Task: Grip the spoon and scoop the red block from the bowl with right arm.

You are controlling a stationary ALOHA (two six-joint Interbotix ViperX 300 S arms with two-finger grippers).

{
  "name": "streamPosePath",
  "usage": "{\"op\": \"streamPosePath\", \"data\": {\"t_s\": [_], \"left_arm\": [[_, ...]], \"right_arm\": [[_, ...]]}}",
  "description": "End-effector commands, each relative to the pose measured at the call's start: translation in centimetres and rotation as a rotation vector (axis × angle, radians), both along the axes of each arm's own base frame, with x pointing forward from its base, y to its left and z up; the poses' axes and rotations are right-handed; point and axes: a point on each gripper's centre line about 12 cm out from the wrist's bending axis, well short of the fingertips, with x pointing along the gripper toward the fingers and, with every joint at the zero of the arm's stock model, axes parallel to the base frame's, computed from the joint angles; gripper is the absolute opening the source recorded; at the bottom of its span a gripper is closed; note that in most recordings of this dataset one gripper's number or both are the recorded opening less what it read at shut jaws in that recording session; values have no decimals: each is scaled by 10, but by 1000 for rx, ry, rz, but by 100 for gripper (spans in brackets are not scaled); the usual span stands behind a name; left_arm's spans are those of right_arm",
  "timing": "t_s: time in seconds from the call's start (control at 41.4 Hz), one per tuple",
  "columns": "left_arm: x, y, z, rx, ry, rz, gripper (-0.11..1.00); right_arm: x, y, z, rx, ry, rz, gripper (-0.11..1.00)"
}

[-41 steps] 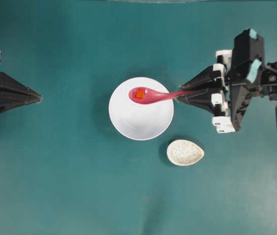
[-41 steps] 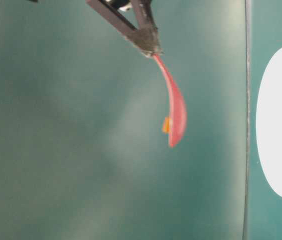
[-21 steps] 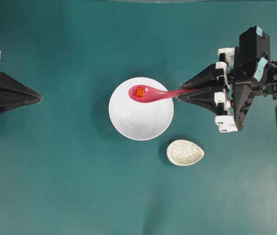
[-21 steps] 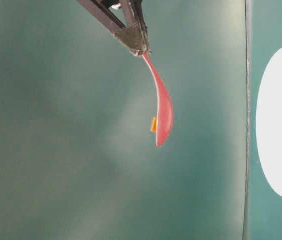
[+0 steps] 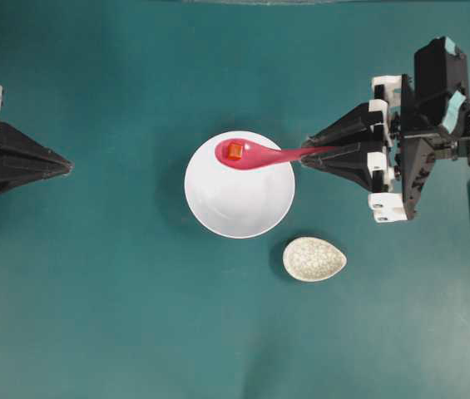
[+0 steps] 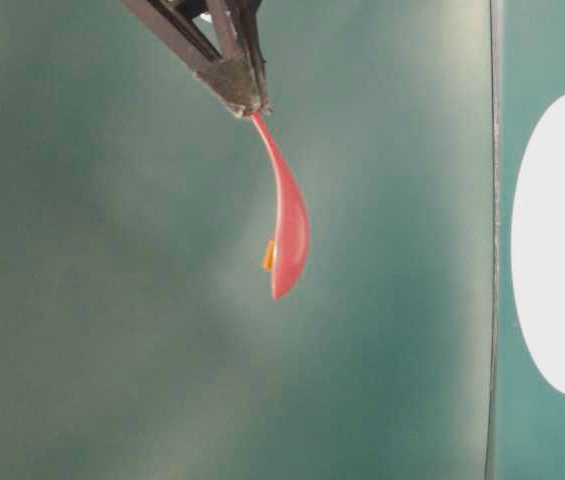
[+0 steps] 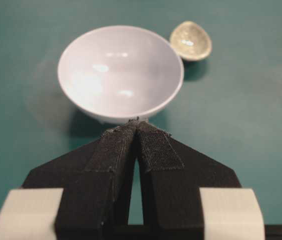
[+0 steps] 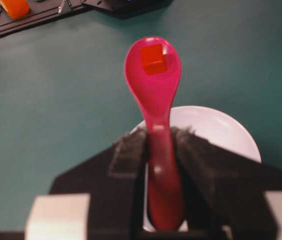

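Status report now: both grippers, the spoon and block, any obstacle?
Right gripper shut on spoon, held above bowl. Red block sits in the scoop. Left gripper shut, empty, beside the bowl. Nothing in the way.

A teal table (image 5: 118, 316) carries a white bowl (image 5: 239, 204) near its middle, with a small speckled egg-shaped dish (image 5: 314, 258) just beside the bowl, apart from it.

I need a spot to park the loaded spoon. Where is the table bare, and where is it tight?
Bare table runs along the whole near edge below the bowl and across the far side above it. It is tight between the bowl and the speckled dish, and beside the right gripper holding the spoon.
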Motion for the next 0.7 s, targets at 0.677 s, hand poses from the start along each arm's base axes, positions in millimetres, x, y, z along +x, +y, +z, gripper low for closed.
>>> {"op": "streamPosePath", "data": {"t_s": [0.677], "left_arm": [[3,0,4,1,-5,1,0]], "right_arm": [[1,-1,14,-6,-27,-1,24]]}}
